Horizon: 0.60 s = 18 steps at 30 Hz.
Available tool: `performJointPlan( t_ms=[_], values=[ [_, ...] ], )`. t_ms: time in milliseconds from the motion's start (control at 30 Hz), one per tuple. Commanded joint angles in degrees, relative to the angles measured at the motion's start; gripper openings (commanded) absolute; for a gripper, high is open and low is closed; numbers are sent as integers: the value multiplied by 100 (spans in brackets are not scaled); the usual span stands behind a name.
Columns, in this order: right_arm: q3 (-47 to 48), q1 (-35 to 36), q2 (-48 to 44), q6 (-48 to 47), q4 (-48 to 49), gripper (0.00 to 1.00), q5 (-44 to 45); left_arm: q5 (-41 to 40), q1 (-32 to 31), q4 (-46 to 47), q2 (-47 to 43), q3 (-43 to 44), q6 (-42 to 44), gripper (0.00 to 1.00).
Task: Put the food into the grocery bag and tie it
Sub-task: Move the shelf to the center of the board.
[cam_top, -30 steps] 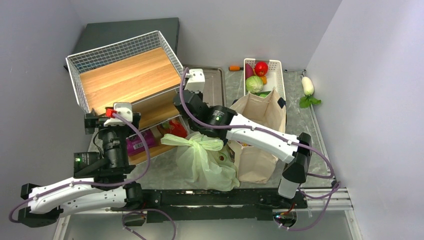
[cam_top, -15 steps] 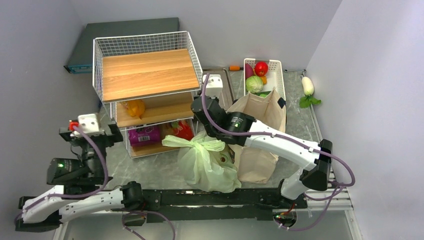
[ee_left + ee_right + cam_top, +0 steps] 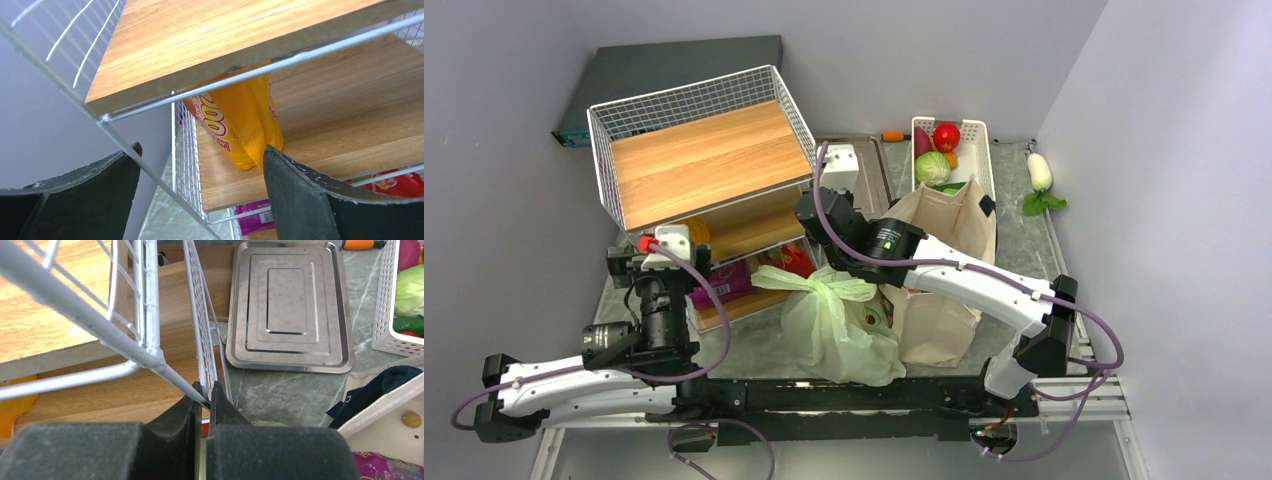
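Pale-green grocery bag (image 3: 836,328) (avocados, seemingly); white-wire rack (image 3: 709,165).

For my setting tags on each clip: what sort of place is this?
Probably a staged lab tabletop mimicking a grocery or pantry corner: plain walls box in a marbled table, a wire shelf rack holds snack packets, and a white basket of vegetables sits behind a canvas tote.

Seen from the left wrist, the orange snack bag (image 3: 240,125) ahead of the left gripper (image 3: 201,150) loses its top behind the upper shelf board (image 3: 225,45). Both fingers (image 3: 300,200) run off the bottom edge, and the right one partly hides a purple packet below. Seen from the right wrist, a blurred rod of the wire rack (image 3: 75,305) vanishes between the pressed-together pads (image 3: 175,415) of the right gripper (image 3: 206,390). Ahead to its right, a cabbage (image 3: 410,290) is cropped. From above, the contents of the grocery bag (image 3: 834,330) show only dimly.
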Motion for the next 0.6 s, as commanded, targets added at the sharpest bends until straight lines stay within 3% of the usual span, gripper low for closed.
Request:
performJointPlan(
  t_ms=[0, 33, 100, 133, 167, 333, 467, 567],
  values=[
    [113, -146, -3, 617, -284, 0, -18, -407, -78, 520, -410, -223, -495, 91],
    [81, -145, -13, 592, -242, 0, -41, -407, -66, -650, -612, -278, -1424, 92],
    [57, -147, -27, 558, -199, 0, -67, -415, -42, -3968, -1024, -120, -4668, 95],
    [53, -148, -27, 556, -179, 0, -87, -416, -41, -5081, -1068, -12, -5472, 96],
    [43, -146, -27, 562, -169, 0, -109, -416, -30, -5159, -1062, -39, -5571, 97],
    [31, -151, -14, 437, -20, 0, -325, -398, 64, -3412, -493, -487, -4293, 99],
    [138, -160, 9, 302, 51, 0, -491, -410, 197, 896, 72, -1135, -1410, 98],
    [71, -156, -42, 260, 172, 0, -649, -416, 475, 1006, 219, -1393, -1401, 99]
  ],
)
